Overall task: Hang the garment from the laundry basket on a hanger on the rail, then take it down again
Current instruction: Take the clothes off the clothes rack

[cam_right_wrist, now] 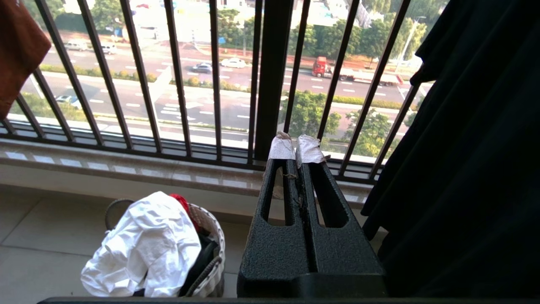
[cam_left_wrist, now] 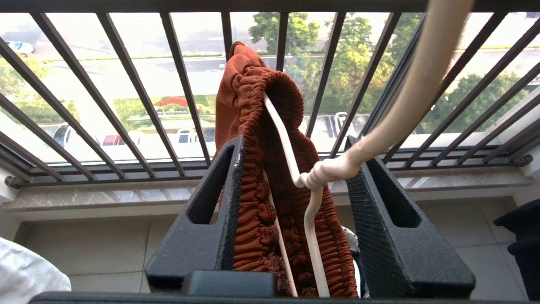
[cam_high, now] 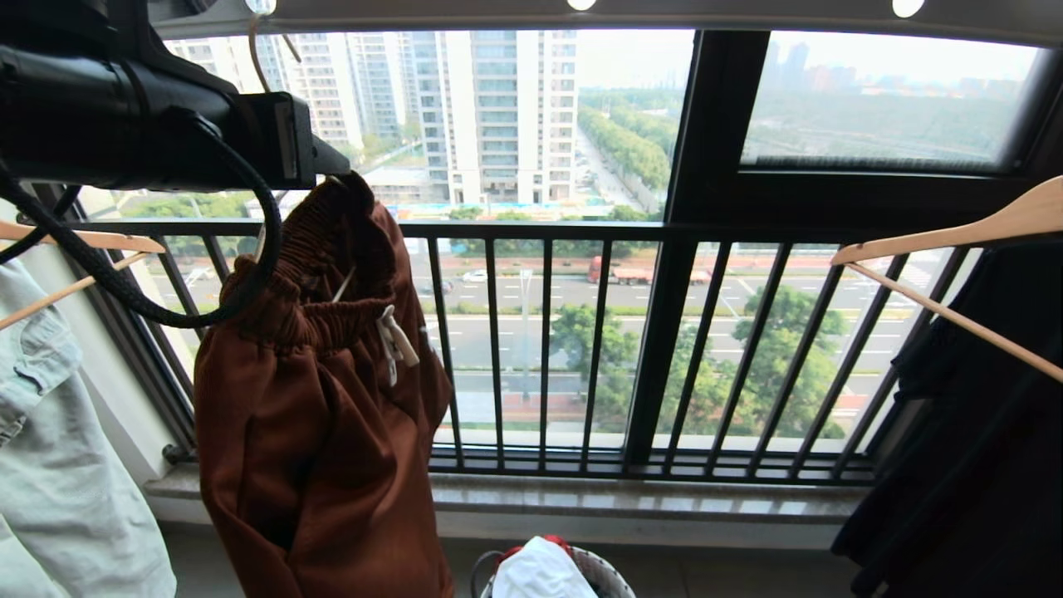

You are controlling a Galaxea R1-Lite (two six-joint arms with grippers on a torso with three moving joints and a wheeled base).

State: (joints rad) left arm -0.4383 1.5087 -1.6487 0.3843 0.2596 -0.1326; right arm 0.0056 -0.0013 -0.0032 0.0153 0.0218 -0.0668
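Straddling the shorts' (cam_left_wrist: 257,219) ribbed elastic waistband and thin cream hanger (cam_left_wrist: 314,211), my left pincer (cam_left_wrist: 295,147) stands part-spread, a finger at each side. Right pincer (cam_right_wrist: 295,150): pressed together, beside the wicker basket (cam_right_wrist: 211,236).

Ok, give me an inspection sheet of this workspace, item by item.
Surface: tiled floor, stone sill under the balustrade.
Job's things: rust-brown shorts hang by the waistband on the cream hanger; its hook goes up toward the rail; laundry basket on the floor.
Clutter: white cloth heaped on the basket; pale jeans and dark garment on wooden hangers.
Grippers: left pincer straddles waistband and hanger neck, jaws apart; right pincer shut, empty.
Cables: black cable looped off the left arm.
Surroundings: high window, street below.
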